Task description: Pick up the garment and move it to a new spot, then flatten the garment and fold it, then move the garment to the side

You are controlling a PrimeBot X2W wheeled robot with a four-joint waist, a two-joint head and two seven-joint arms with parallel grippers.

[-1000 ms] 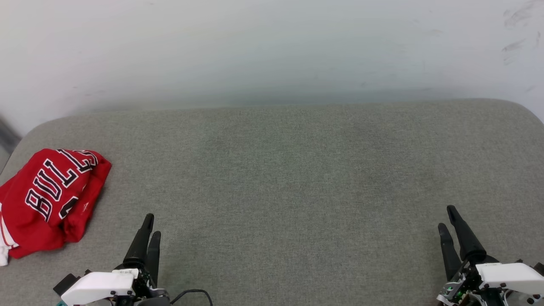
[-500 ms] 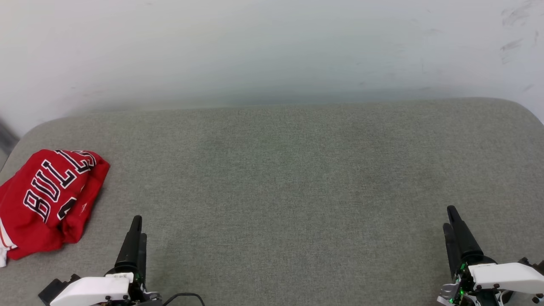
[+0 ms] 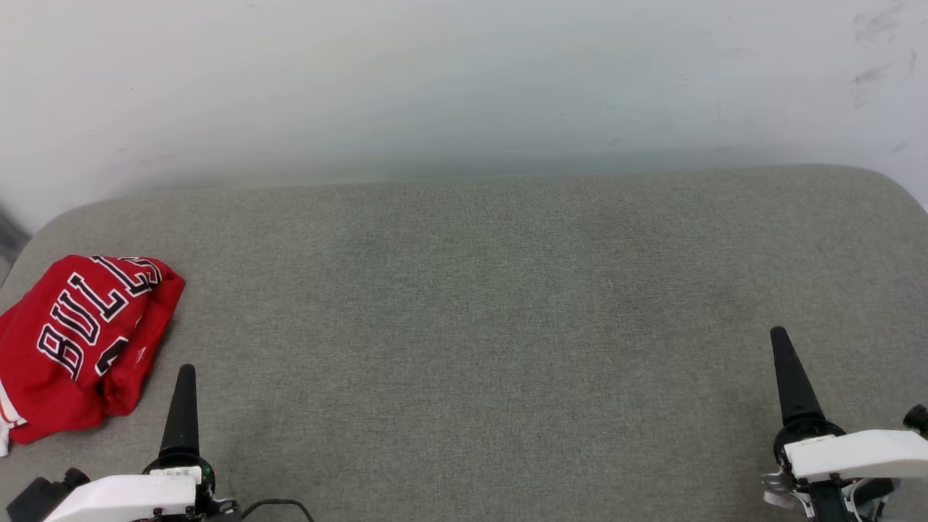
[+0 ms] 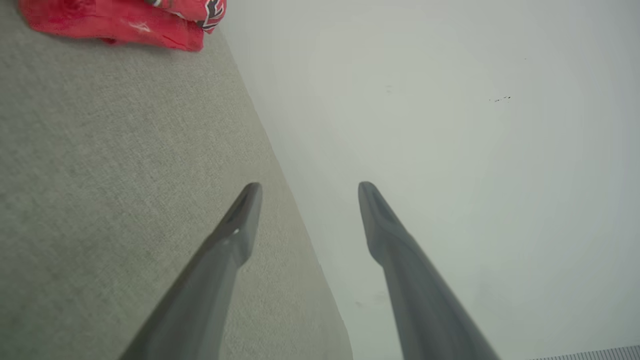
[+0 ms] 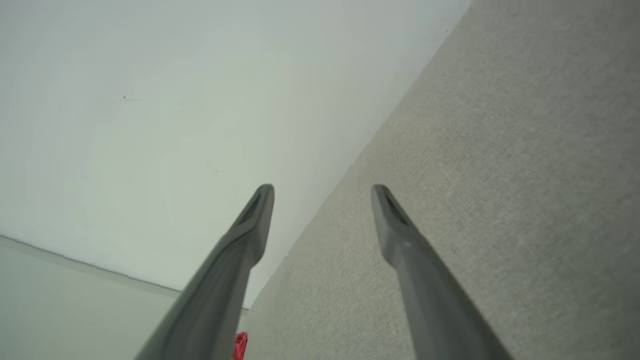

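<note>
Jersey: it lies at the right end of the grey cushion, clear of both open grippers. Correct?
Wrong in one respect: the jersey lies at the left end of the grey cushion, not the right, as the head view shows. It is clear of the left gripper and the right gripper, both open.

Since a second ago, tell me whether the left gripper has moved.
Yes. In the head view the left gripper has slid left, toward the garment lying on the grey cushion; the gap between them is narrower.
</note>
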